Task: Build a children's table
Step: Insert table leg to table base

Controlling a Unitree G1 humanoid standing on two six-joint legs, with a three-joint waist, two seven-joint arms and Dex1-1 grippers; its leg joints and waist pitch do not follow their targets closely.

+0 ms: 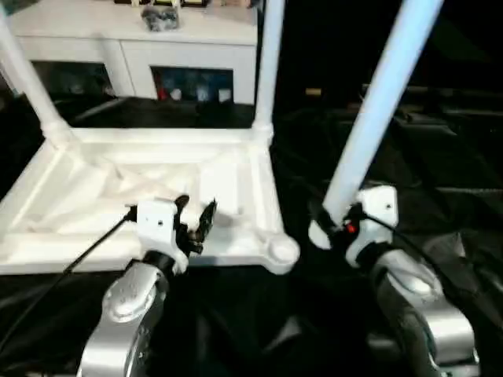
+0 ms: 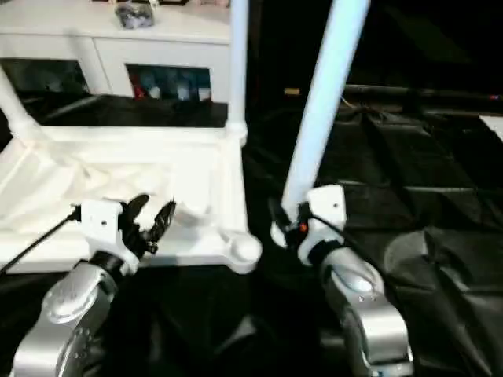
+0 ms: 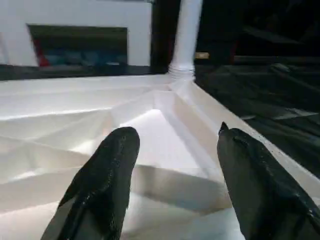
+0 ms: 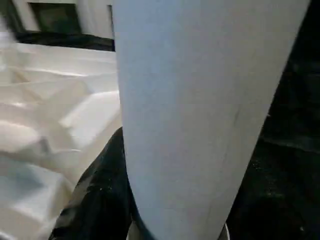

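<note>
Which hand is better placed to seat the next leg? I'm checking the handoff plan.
Right, probably. The right hand already grips a loose leg upright, just beside the tabletop's empty near corner socket. The left hand hovers open over the ribbed underside, holding nothing.

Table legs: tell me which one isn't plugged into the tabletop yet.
The leg held in the right tool, tilted beside the tabletop. The far-left leg and far-right leg stand in corner sockets; the near-right socket is empty.

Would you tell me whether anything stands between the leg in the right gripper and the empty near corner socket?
Nothing visible does: the leg in the right gripper hangs beside the socket, with only black cloth between.
</note>
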